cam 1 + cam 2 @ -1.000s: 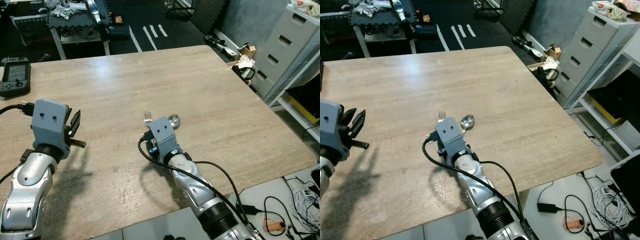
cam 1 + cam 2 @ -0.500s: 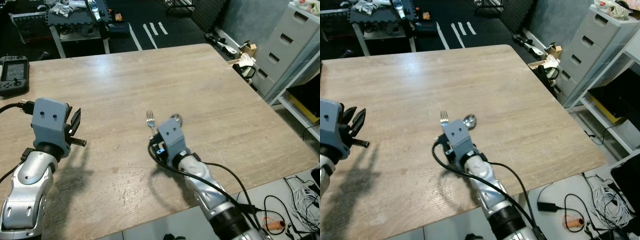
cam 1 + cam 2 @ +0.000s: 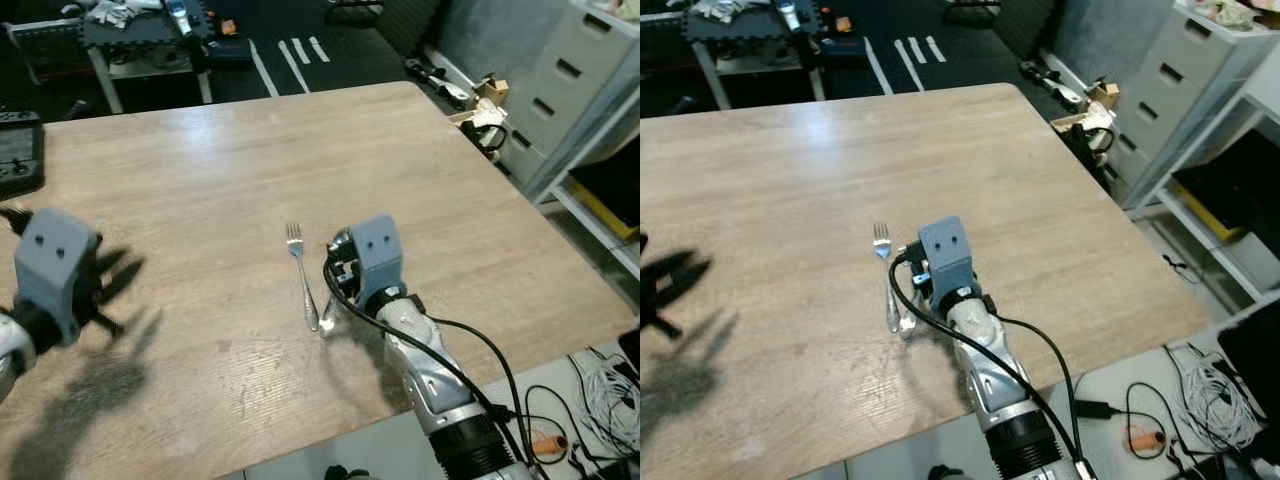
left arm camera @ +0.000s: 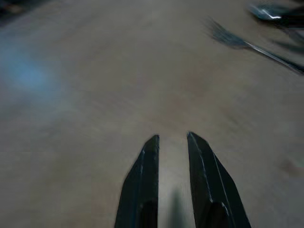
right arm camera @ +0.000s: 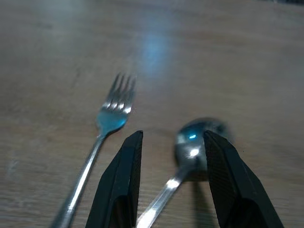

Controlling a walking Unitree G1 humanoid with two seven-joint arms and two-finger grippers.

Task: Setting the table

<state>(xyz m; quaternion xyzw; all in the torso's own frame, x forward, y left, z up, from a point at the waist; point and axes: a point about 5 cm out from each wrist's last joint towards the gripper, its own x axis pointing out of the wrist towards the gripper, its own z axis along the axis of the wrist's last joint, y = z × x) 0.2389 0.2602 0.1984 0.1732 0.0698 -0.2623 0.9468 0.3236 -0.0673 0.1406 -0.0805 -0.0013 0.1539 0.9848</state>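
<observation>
Steel fork (image 3: 304,276) and spoon (image 5: 190,151) side by side mid-table (image 3: 200,150), nearer the front edge. Right gripper (image 5: 173,183) parted around the spoon's handle, apparently mid-placement; next, likely lifting clear. Left gripper (image 4: 172,183) narrowly parted, empty, near the left edge.

The spoon (image 5: 190,152) lay mostly hidden under the right gripper's (image 5: 168,190) housing in the head views, and its handle ran off the wrist picture's edge, as did the fork's (image 3: 303,278) handle there. The left gripper (image 3: 95,290) was smeared with blur near the worktop's (image 3: 230,150) left edge. A dark device (image 3: 18,150) at that edge was cut off.
</observation>
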